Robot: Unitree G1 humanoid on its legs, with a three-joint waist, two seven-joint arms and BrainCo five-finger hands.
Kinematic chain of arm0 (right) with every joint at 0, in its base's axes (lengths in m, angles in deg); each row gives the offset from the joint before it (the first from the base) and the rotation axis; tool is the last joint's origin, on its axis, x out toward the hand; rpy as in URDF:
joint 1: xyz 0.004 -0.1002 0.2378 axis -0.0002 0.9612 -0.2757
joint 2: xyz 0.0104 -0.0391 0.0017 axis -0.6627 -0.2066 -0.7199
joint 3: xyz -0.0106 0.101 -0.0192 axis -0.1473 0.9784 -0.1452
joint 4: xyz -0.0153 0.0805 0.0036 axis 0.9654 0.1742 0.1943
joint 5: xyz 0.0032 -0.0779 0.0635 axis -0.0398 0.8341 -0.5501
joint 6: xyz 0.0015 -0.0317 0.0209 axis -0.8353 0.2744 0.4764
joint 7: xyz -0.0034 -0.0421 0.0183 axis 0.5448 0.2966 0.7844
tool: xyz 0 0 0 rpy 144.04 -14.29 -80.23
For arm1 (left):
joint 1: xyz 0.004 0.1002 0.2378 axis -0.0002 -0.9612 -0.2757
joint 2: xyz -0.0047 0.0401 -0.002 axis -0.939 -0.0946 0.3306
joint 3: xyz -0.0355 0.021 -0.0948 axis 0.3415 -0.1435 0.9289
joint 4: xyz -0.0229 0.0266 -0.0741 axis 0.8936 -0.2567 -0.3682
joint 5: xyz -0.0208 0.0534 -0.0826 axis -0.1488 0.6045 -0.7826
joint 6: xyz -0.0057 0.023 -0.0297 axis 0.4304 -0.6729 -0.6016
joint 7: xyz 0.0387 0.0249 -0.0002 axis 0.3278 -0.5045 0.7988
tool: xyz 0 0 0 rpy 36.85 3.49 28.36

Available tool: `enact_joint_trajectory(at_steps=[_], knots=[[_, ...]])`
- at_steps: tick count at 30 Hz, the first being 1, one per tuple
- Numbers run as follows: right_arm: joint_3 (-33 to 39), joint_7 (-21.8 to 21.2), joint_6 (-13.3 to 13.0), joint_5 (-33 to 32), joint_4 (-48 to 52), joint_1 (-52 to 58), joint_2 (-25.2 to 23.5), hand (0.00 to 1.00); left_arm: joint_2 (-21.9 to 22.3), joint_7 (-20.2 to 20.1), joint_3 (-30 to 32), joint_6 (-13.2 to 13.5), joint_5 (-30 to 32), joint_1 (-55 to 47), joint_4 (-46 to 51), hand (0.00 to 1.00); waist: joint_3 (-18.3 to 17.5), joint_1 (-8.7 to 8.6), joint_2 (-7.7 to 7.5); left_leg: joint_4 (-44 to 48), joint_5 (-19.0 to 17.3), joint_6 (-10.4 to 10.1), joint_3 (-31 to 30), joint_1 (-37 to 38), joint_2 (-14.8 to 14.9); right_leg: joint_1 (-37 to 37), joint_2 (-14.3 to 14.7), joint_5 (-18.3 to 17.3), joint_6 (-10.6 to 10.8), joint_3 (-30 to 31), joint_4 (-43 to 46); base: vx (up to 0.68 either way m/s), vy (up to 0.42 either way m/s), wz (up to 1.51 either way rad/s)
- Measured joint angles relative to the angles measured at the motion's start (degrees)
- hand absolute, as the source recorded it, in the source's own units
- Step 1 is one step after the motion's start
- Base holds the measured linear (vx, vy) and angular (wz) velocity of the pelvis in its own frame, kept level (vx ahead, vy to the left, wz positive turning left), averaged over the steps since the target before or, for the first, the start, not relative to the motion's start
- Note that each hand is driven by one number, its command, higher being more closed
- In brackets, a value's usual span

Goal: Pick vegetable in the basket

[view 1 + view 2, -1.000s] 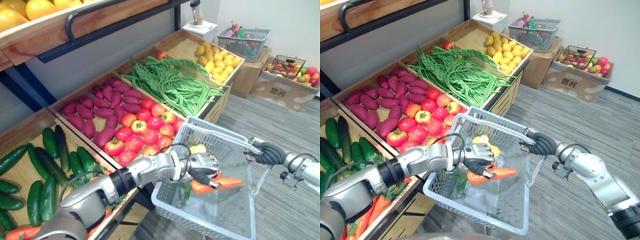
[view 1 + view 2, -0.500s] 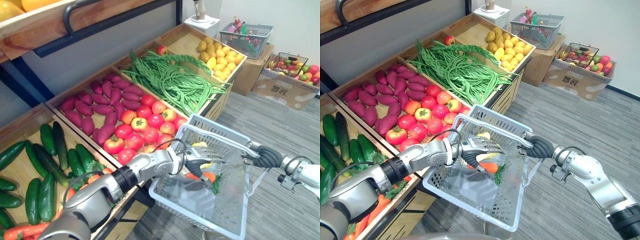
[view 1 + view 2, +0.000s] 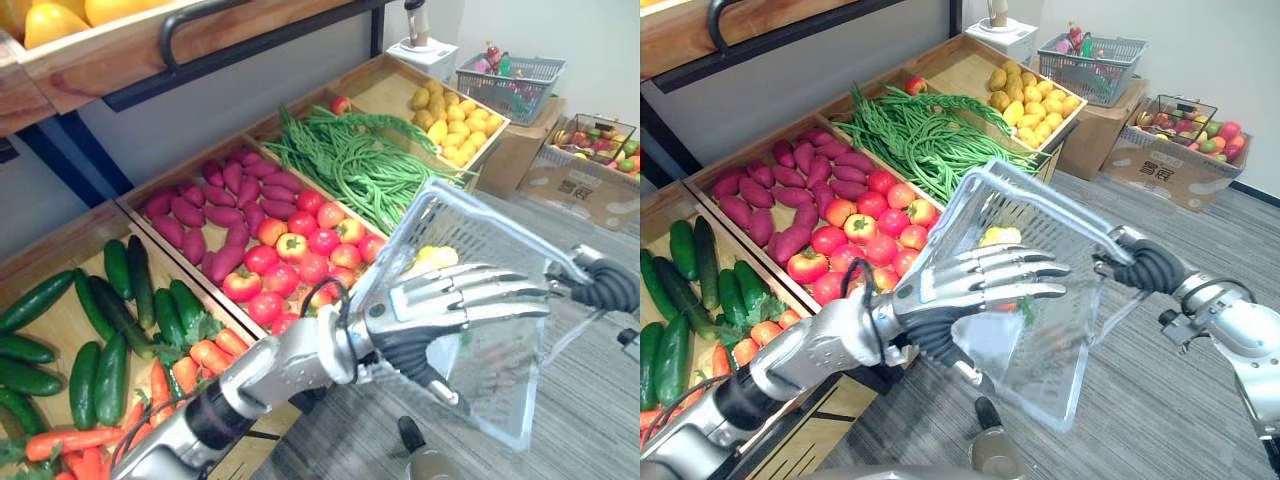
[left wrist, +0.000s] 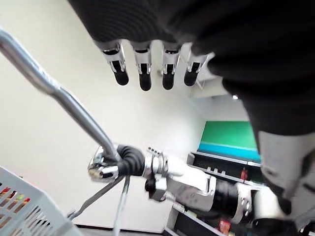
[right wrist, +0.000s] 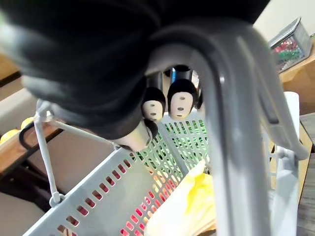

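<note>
Wooden crates (image 3: 85,235) run diagonally across the left of the frame, and they're fully stocked: cucumbers (image 3: 110,300) and carrots (image 3: 200,355) at lower left, purple sweet potatoes (image 3: 215,210) and tomatoes (image 3: 300,250) in the middle, green beans (image 3: 360,165) and yellow potatoes (image 3: 455,115) toward the upper right. Grey striped floor (image 3: 585,425) fills the lower right, with a cardboard box (image 3: 575,180) of fruit at the far right edge. Centre frame, the grey mesh basket (image 3: 1080,335) hangs steeply tilted, its open side turned up toward my cameras. At the right edge the right hand (image 3: 1145,268) has its fingers curled tight round the handle (image 4: 59,93), and its wrist view shows dark fingertips (image 5: 179,105) wrapped against that grey bar. Across the front of the basket comes the left hand (image 3: 970,285), fingers (image 4: 143,69) straight and side by side, thumb apart, holding nothing at all. Inside the basket, a yellow vegetable (image 3: 1000,236) sits just above those fingers, and a sliver of orange carrot (image 3: 1008,306) with green leaves peeks out just below them, mostly hidden behind the hand.
</note>
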Motion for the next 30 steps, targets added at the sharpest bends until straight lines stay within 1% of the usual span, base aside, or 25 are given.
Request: enact_joint_trajectory(at_steps=[1,3,6,8,10,13,17,18,21,22,23,25,27,28,30], knots=[[0.6,0.1,0.0,0.0,-1.2,0.0,0.0,1.00,-0.5,0.0,1.4,0.1,-2.1,-1.2,1.0,0.00,0.0,-0.06,-0.01,0.0,0.0,0.0,-0.4,-0.1,-0.1,0.0,-0.2,0.0,0.0,-0.1,0.0,-0.10,0.017,0.10],[1.2,0.1,0.0,0.0,-2.7,0.0,0.0,1.00,-1.5,-0.1,2.9,0.1,-3.9,-2.3,2.0,0.00,-0.1,-0.33,-0.01,0.0,0.0,0.2,-1.4,-0.6,-0.2,0.0,-0.5,0.0,0.0,-0.5,0.0,-0.08,0.011,0.14],[1.9,0.1,0.0,0.1,-5.6,0.0,0.0,1.00,-2.9,-0.1,6.7,0.1,-4.3,-5.3,4.7,0.00,-0.1,-1.09,0.02,0.0,0.0,0.3,-2.8,-1.0,-0.2,0.0,-0.7,0.0,0.0,-1.2,0.0,-0.06,0.010,0.12],[2.2,0.2,0.0,0.2,-7.1,0.1,0.0,1.00,-4.0,-0.4,9.3,0.3,-6.4,-8.3,7.2,0.00,-0.1,-1.52,0.05,0.0,0.1,0.3,-3.2,-1.3,-0.2,0.0,-0.9,0.0,0.0,-1.5,0.0,-0.04,0.014,0.06],[2.6,0.2,0.0,0.6,-8.1,0.4,0.0,1.00,-4.1,-0.5,10.9,0.4,-6.4,-9.7,8.5,0.00,-0.4,-1.71,0.03,0.0,0.0,0.4,-3.8,-1.6,-0.2,-0.1,-1.1,0.0,0.0,-1.8,0.0,-0.04,0.015,0.13],[4.0,0.3,0.0,2.1,-11.5,1.3,-1.6,1.00,-4.0,-0.5,14.9,0.4,-6.4,-13.8,10.1,0.00,-1.4,-1.64,-0.08,0.0,-0.1,0.7,-5.6,-2.4,-0.3,0.0,-1.5,0.0,0.0,-2.8,0.0,-0.05,0.017,0.18],[4.3,1.7,0.0,5.5,-15.6,2.4,-5.5,1.00,-3.7,-0.3,20.3,0.4,-6.4,-18.1,11.1,0.00,-2.2,-1.52,-0.50,0.0,-0.3,1.3,-8.2,-3.0,-0.7,0.3,-2.5,0.0,0.0,-4.1,0.0,-0.05,0.017,0.21],[4.5,2.1,0.0,6.9,-17.0,2.9,-6.9,1.00,-3.3,-0.1,21.8,0.3,-6.4,-19.3,11.1,0.00,-2.4,-1.54,-0.56,0.0,-0.4,1.6,-9.4,-3.6,-0.9,0.5,-3.0,0.0,0.1,-4.8,-0.1,-0.07,0.015,0.30],[6.8,3.2,0.1,9.8,-20.9,4.8,-10.6,1.00,-0.1,0.7,27.0,0.3,-6.3,-22.5,11.2,0.00,-2.7,-1.01,-0.81,0.0,-0.6,2.0,-12.4,-4.8,-1.5,0.7,-4.1,-0.1,0.2,-6.2,-0.3,-0.06,0.022,0.29],[8.0,3.7,0.2,11.3,-22.6,5.5,-11.9,1.00,1.3,1.0,29.6,0.1,-6.3,-23.7,11.3,0.00,-3.0,-0.67,-0.54,0.0,-0.6,2.2,-13.0,-4.9,-1.7,0.7,-4.4,-0.1,0.3,-6.5,-0.3,-0.02,0.019,0.26],[8.9,4.7,0.3,12.3,-24.7,6.0,-12.8,1.00,2.5,1.7,32.2,-0.2,-6.3,-25.0,11.3,0.00,-3.1,-0.38,-0.85,0.0,-0.5,2.3,-14.1,-5.4,-1.9,0.7,-4.8,-0.1,0.3,-7.2,-0.4,-0.02,0.016,0.24],[10.6,5.4,0.9,14.1,-26.6,7.0,-14.0,1.00,4.3,2.9,34.8,-1.0,-6.2,-26.1,11.3,0.00,-3.7,0.13,-0.57,0.0,-0.3,2.5,-15.3,-6.0,-2.0,0.8,-5.1,0.0,0.4,-8.1,-0.7,-0.02,0.008,0.23],[13.0,6.4,1.6,15.5,-29.2,8.2,-15.6,1.00,7.1,4.6,38.7,-1.4,-6.0,-28.4,11.2,0.00,-4.1,0.58,-0.34,-0.2,-0.2,2.7,-17.2,-7.0,-2.1,1.3,-5.8,0.0,0.4,-9.3,-0.9,-0.04,0.004,0.31],[13.9,6.7,1.8,15.5,-29.5,8.5,-16.4,1.00,7.8,5.0,39.8,-1.4,-5.9,-28.9,11.2,0.00,-4.2,0.54,-0.29,-0.3,-0.2,2.7,-18.0,-7.3,-2.1,1.4,-6.0,0.0,0.4,-9.9,-1.0,-0.05,-0.001,0.40],[16.6,7.7,2.8,15.9,-31.2,9.3,-18.9,1.00,10.3,6.3,43.8,-2.3,-5.0,-31.2,10.9,0.00,-4.5,0.64,-0.37,-0.4,0.2,3.2,-20.6,-8.3,-2.2,1.8,-6.6,0.0,0.4,-11.9,-1.2,-0.01,-0.008,0.43]])
